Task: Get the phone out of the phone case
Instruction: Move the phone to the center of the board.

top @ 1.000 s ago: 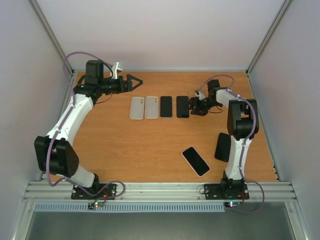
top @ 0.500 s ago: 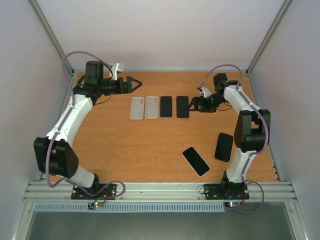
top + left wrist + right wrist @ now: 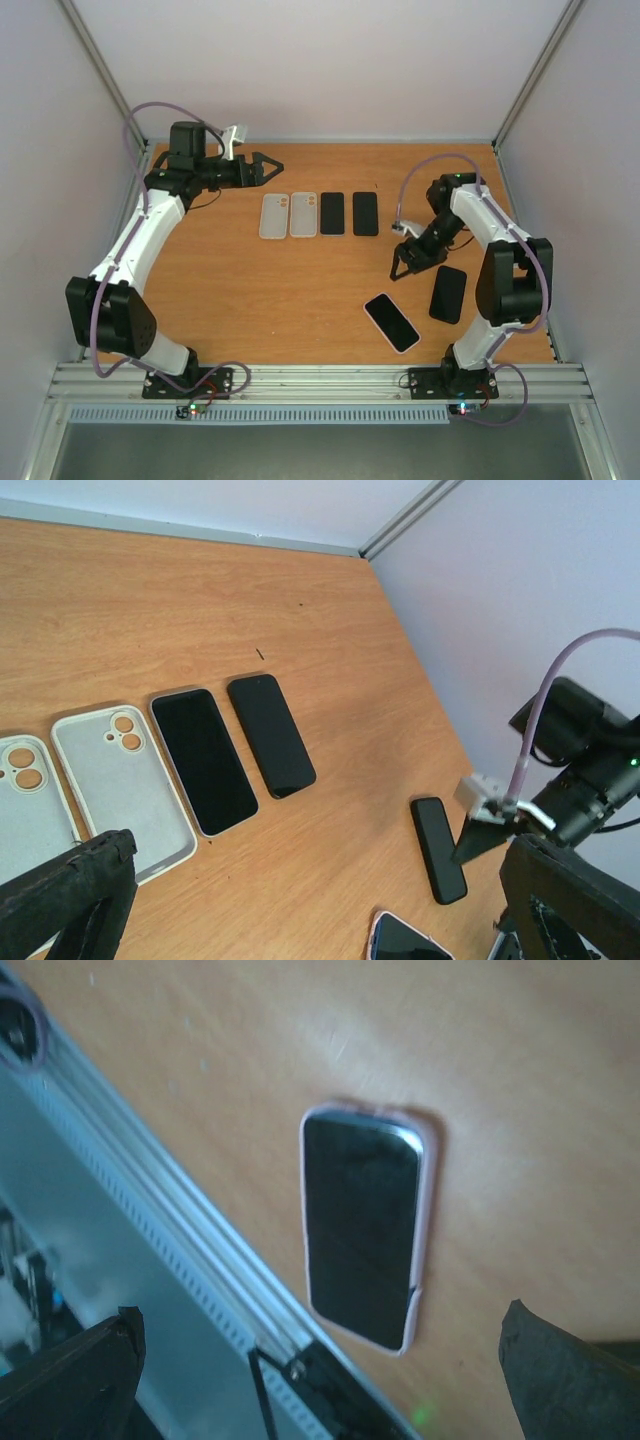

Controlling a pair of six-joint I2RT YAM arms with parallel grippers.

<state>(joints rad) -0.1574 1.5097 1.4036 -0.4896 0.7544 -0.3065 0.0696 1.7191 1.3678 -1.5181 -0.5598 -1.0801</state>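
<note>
The phone in a pale pink case (image 3: 391,322) lies screen up near the table's front; it lies in the middle of the right wrist view (image 3: 365,1225) and shows at the bottom edge of the left wrist view (image 3: 400,940). My right gripper (image 3: 403,267) is open and empty, hovering just behind and above this phone, fingers spread wide (image 3: 320,1380). My left gripper (image 3: 272,167) is open and empty at the back left, behind the row of cases; its fingers frame the left wrist view (image 3: 320,920).
A row at the back holds two pale empty cases (image 3: 273,216) (image 3: 303,214) and two black phones (image 3: 332,213) (image 3: 366,213). A black case or phone (image 3: 448,293) lies right of the pink-cased phone. The metal front rail (image 3: 150,1220) runs close to the phone.
My right arm has swung from the rightmost black phone in the back row toward the front, and now hangs over the pink-cased phone. The left arm has not moved.
</note>
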